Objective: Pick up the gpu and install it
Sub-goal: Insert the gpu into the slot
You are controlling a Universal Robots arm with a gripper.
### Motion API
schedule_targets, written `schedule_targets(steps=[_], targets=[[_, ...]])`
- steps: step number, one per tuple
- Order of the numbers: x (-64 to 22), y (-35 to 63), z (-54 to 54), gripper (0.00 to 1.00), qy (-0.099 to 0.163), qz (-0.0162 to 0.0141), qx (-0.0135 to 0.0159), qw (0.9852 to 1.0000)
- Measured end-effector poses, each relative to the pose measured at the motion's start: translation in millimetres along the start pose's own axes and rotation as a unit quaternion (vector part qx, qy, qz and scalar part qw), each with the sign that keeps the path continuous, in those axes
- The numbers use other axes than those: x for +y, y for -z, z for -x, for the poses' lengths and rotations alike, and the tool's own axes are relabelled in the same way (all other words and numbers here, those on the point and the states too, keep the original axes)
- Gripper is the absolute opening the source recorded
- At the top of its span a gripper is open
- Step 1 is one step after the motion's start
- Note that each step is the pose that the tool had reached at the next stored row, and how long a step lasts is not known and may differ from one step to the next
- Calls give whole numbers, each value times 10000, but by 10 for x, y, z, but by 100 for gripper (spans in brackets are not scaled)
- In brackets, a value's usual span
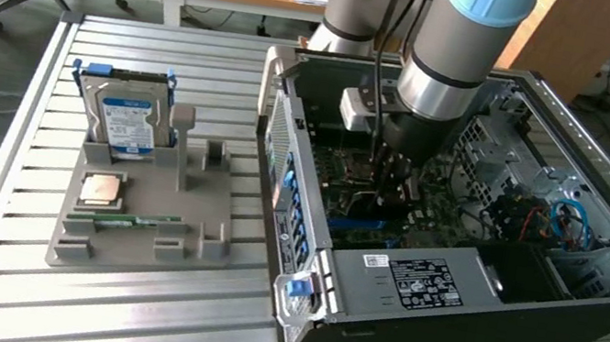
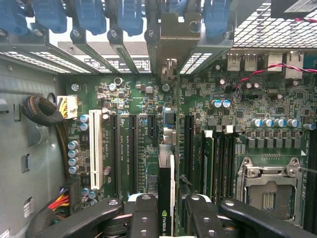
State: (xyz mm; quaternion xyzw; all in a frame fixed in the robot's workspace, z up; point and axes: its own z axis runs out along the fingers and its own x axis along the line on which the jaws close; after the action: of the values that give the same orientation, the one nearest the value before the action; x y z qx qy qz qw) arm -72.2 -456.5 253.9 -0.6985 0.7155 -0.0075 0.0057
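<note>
Inside the open computer case (image 1: 417, 246), which lies on its side on the slatted metal table (image 1: 108, 306), the robot arm (image 1: 456, 48) reaches straight down over the motherboard (image 1: 399, 205). Its gripper (image 2: 168, 208) is clenched on the gpu (image 2: 166, 183): in the wrist view the two black fingers (image 2: 143, 213) press against either side of the card, which is seen edge-on, thin and upright, with a green logo near the gripped end. The card's far end carries a silver metal bracket (image 2: 171, 37) that stands among the row of rear slot covers with blue latches (image 2: 89, 15). The card hangs just above the board, lined up lengthwise with the long black expansion slots (image 2: 188, 144); whether its edge already touches a slot cannot be told. A white slot (image 2: 97, 148) lies a few rows away from it, and the empty CPU socket (image 2: 267, 191) with its metal frame sits on the card's other side, past the memory slots.

On the exterior view's left, well apart from the case, a grey parts holder (image 1: 150, 210) rests on the table. A hard drive (image 1: 127, 123) with a blue-and-white label stands upright in it, a CPU chip (image 1: 104, 190) lies flat nearer the front, and a narrow green memory stick (image 1: 129, 221) lies just beside the chip.
</note>
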Motion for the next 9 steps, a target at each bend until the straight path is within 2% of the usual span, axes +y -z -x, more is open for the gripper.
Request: schedule_targets(steps=[9], targets=[[0,-12,0,26,0,0,0,10000]])
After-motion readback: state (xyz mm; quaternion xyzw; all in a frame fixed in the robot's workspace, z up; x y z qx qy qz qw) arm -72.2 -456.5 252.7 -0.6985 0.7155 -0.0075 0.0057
